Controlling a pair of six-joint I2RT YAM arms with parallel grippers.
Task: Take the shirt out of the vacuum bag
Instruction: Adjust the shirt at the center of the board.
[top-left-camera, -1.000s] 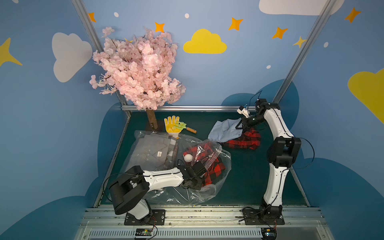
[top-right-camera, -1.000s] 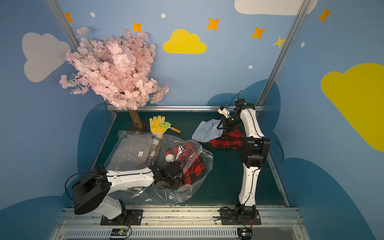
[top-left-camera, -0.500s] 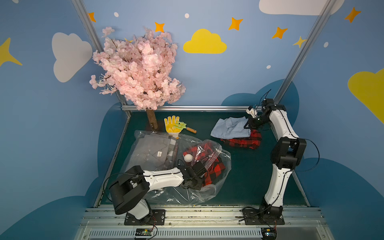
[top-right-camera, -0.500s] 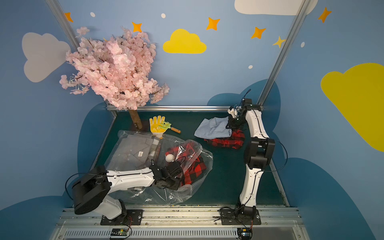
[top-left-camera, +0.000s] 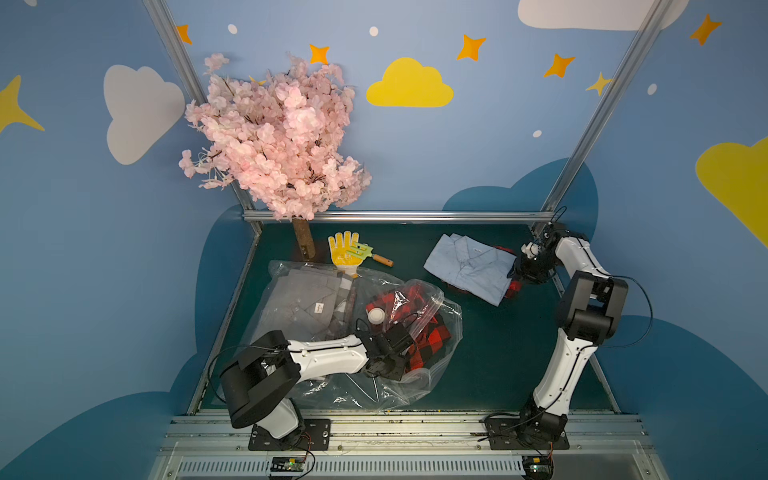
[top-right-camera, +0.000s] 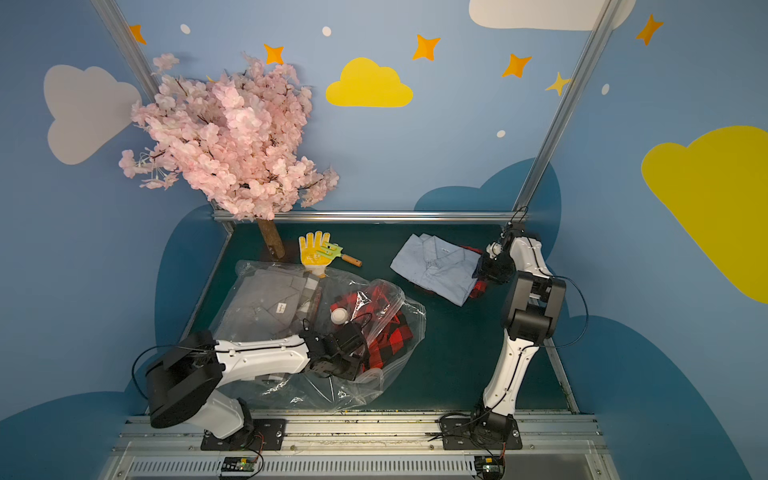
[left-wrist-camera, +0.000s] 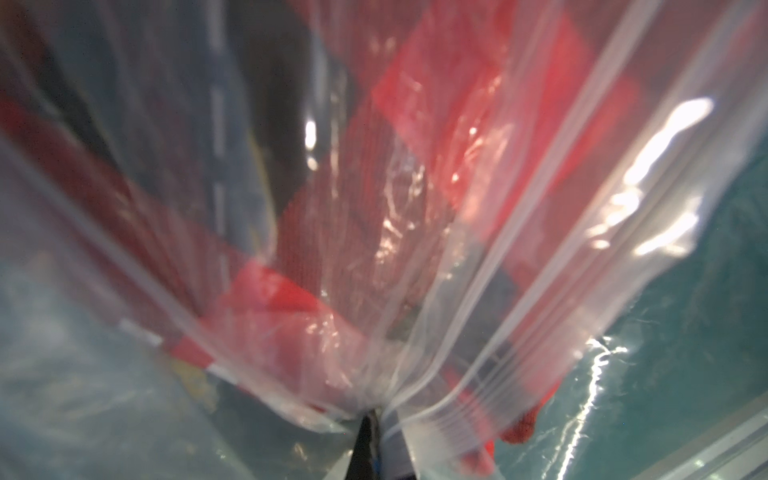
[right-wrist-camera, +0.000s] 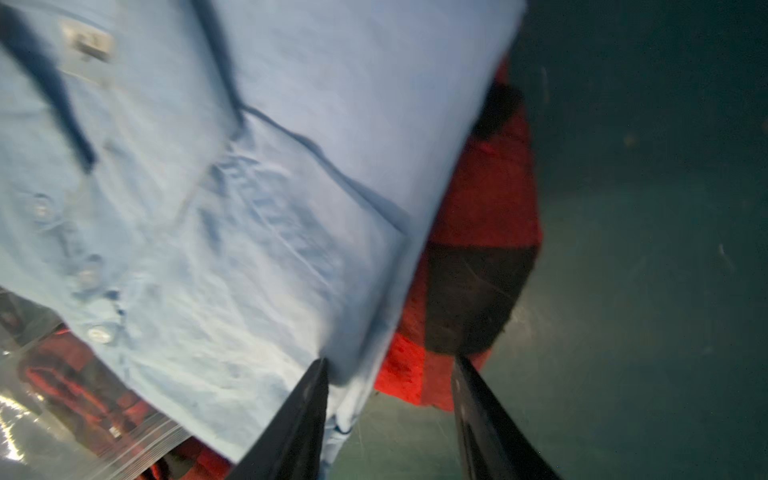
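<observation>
as blue walls (top-left-camera: 415, 166) enclose it, green tabletop (top-left-camera: 490, 353) bears the vacuum bag (top-left-camera: 332, 386)

Wrist views blurred; glare on the vacuum bag (left-wrist-camera: 665, 124).

Colours logged, in a top view unless noted.

The desk (top-left-camera: 498, 353) is plain dark green. Lower centre of frame, the vacuum bag (top-left-camera: 415, 376) is clear with white glints, and its valve (top-left-camera: 376, 316) is white. Inside it, left part: a plain grey shirt (top-left-camera: 299, 299). Right part: a red-and-black checked shirt (top-left-camera: 430, 332).

Right of centre, the pale blue shirt (top-left-camera: 469, 266) is plain. Its buttons (right-wrist-camera: 99, 333) are pale in my right wrist view. Red-and-black checked cloth (top-left-camera: 514, 289) shows under its edge.

Centre of frame: a yellow glove (top-left-camera: 343, 249) and a green rake (top-left-camera: 362, 250) with an orange-brown handle. The tree (top-left-camera: 274, 137) has pink blossom and a brown trunk. The walls (top-left-camera: 498, 145) are blue with yellow and white clouds and orange stars.

My right claw (right-wrist-camera: 390, 359) is black. My arms (top-left-camera: 328, 357) are white and black.
</observation>
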